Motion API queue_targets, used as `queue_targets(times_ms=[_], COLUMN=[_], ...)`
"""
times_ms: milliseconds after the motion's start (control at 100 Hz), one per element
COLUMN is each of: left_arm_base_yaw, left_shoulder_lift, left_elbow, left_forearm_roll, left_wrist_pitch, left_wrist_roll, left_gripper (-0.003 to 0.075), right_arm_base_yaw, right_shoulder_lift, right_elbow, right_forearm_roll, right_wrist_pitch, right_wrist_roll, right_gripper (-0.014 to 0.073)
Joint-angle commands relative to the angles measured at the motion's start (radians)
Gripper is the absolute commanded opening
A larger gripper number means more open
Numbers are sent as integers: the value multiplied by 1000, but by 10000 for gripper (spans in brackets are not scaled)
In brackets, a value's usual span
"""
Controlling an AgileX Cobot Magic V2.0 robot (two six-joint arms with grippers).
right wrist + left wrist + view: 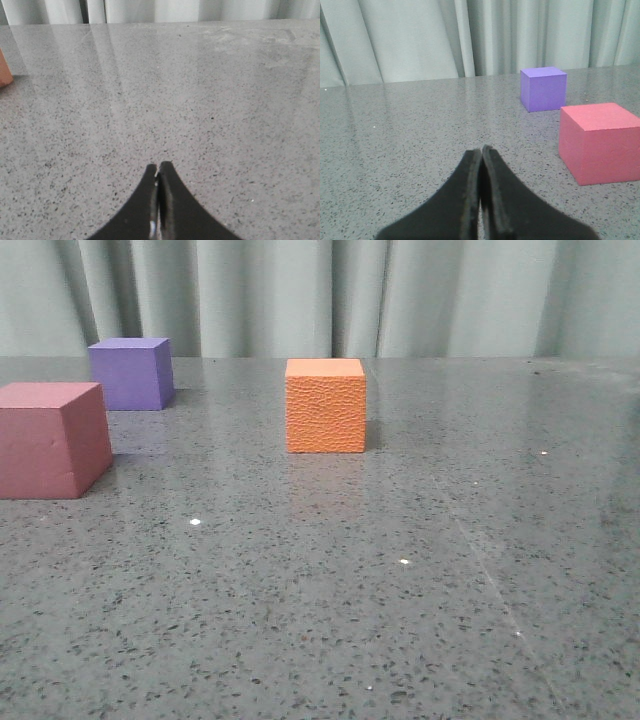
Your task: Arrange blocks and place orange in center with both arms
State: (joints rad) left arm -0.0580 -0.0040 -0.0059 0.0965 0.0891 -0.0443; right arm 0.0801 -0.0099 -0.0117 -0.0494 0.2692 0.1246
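Nearest in the wrist views are the two hands: left hand has its black fingers pressed together w/ only a thin seam between them, gripping nothing, tips low over bare speckled grey tabletop; right hand is the same, fingers together, nothing between them, over an open stretch of tabletop. Neither hand shows in the front view. From the left wrist view the pink-red cube sits closest, off to one side of the fingertips and apart from them, resting flat; the purple cube is beyond it, near but not touching. In the right wrist view only a sliver of the orange cube shows at the frame edge, well apart from the hand. Front view, near to far: bare tabletop in the foreground w/ a few bright specks, then the pink-red cube at the left edge, partly cut off by the frame; then the orange cube, pebbled face toward the camera, upright, standing alone approx. mid-frame, well apart from the other two; then the purple cube at far left, behind the pink-red one w/ a gap between. All three sit flat on the tabletop, none stacked. Pale grey-green curtain hangs behind the tabletop's far edge.
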Motion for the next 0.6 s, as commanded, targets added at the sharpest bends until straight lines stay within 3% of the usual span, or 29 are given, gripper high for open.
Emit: queue_targets(times_ms=[0, 590], left_arm_base_yaw=[4, 4], left_shoulder_lift=[-33, -33], left_elbow=[56, 56], left_forearm_roll=[-1, -1], left_wrist_pitch=[-77, -77], left_wrist_roll=[2, 2], left_gripper=[-19, -19], right_arm_base_yaw=[-6, -6], right_shoulder_lift=[-10, -10], right_elbow=[8, 26], right_forearm_roll=[3, 3], right_wrist_pitch=[-144, -192], right_wrist_roll=[-12, -12], right_gripper=[-120, -120])
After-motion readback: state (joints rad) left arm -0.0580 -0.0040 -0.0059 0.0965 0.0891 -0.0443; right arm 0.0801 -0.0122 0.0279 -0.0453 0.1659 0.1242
